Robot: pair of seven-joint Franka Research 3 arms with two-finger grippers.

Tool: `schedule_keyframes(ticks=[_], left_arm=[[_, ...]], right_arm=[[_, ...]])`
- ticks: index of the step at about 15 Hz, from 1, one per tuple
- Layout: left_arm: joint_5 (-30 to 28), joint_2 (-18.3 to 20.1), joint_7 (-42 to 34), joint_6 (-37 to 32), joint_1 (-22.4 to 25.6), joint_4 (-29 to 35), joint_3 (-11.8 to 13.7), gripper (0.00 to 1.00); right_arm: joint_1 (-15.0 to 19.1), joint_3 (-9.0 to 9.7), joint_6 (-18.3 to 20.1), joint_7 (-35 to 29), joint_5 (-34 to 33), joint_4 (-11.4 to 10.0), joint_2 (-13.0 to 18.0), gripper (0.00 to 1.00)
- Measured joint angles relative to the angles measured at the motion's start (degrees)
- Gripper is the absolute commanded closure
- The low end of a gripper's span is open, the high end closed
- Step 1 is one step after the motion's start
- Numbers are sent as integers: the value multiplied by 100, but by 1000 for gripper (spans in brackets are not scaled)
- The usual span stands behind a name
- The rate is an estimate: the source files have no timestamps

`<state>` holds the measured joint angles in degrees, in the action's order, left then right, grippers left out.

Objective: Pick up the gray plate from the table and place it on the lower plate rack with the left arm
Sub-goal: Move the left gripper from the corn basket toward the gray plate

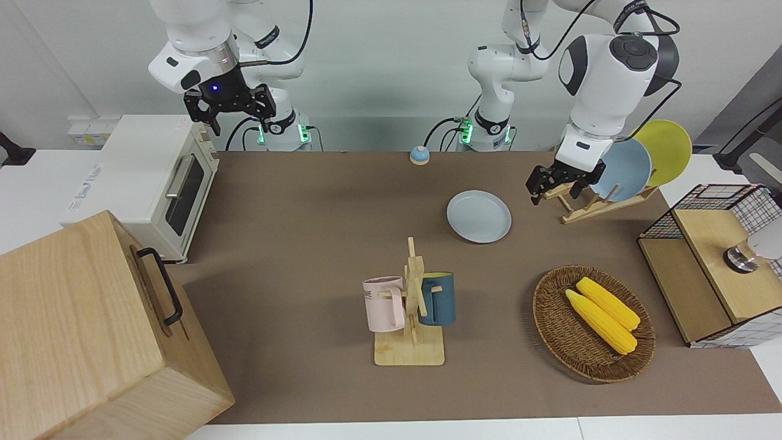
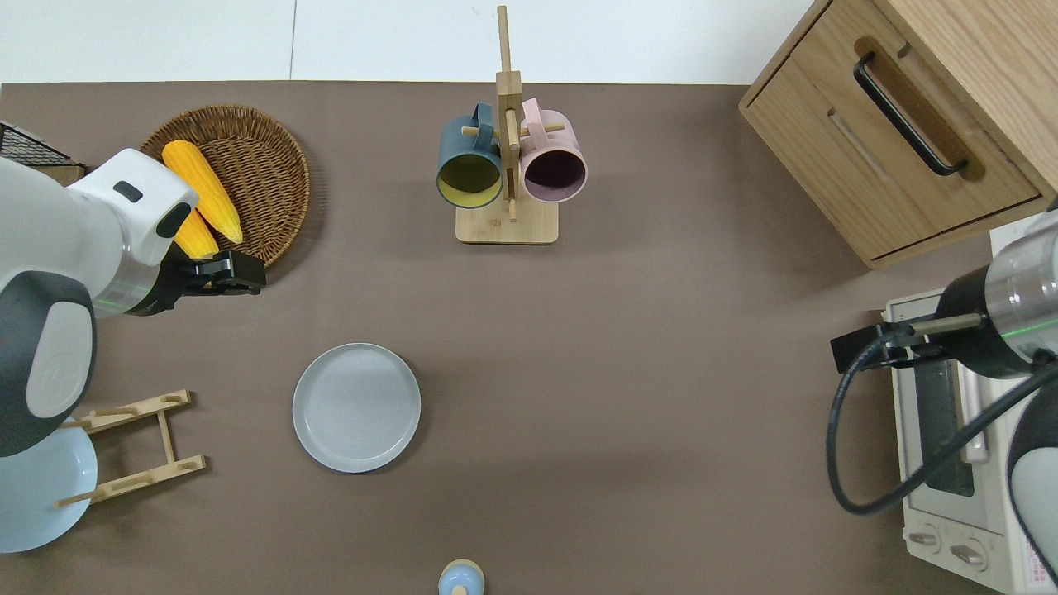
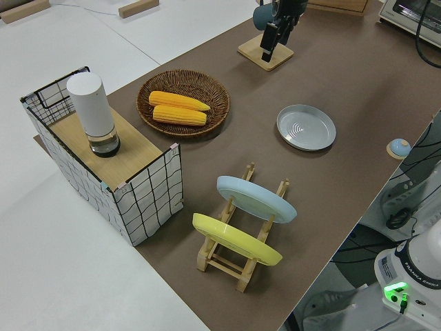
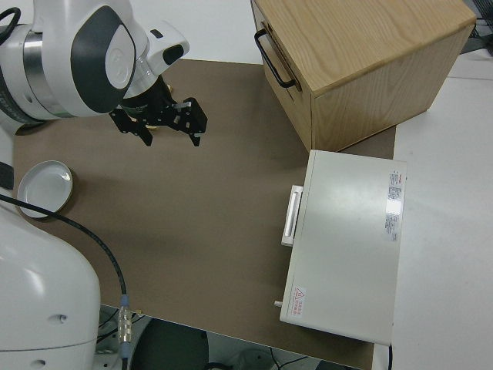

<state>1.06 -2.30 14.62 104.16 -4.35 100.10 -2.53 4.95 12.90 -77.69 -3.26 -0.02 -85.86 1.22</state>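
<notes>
Shows a brown table (image 2: pixel 661 372) with a big wooden cabinet (image 1: pixel 73 318) at the right arm's end, and just beside it, nearer to the robots, a white toaster oven (image 1: pixel 146 177). Keeps the right arm (image 1: pixel 195 49) parked. Reaches out with the left arm (image 1: pixel 605 73) above the table at its own end. Has there also a wire shelf box (image 1: pixel 721 263) with a wooden top and a white cylinder (image 3: pixel 93 110) upright on it. Presents a round wicker basket (image 2: pixel 273 165) with two yellow corn cobs (image 1: pixel 605 311) inside, and toward the middle of the table a wooden mug stand (image 2: pixel 506 223) with a pink mug (image 2: pixel 554 169) and a dark blue mug (image 2: pixel 469 169) on its pegs. Places the lower plate rack (image 2: pixel 140 446) near the robots at the left arm's end, with a blue plate (image 3: pixel 256 198) and a yellow plate (image 3: pixel 234 238) leaning in its slots. Leaves the gray plate (image 2: pixel 356 407) flat on the table, beside the rack toward the middle and apart from it, nearer to the robots than the basket. Holds the left gripper (image 2: pixel 235 277) up over the table just beside the basket rim, between basket and gray plate, fingers spread wide and gripping nothing, not touching the plate. Includes a small blue round object (image 1: pixel 419 155) at the table edge closest to the robots.
</notes>
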Motion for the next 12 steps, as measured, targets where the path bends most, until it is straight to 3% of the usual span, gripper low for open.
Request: schedule_keyframes(ticks=[12], left_arm=[[-3,-29,3,36,-33,373,-10,5]], right_arm=[[0,0,0,0,0,0,0,13]])
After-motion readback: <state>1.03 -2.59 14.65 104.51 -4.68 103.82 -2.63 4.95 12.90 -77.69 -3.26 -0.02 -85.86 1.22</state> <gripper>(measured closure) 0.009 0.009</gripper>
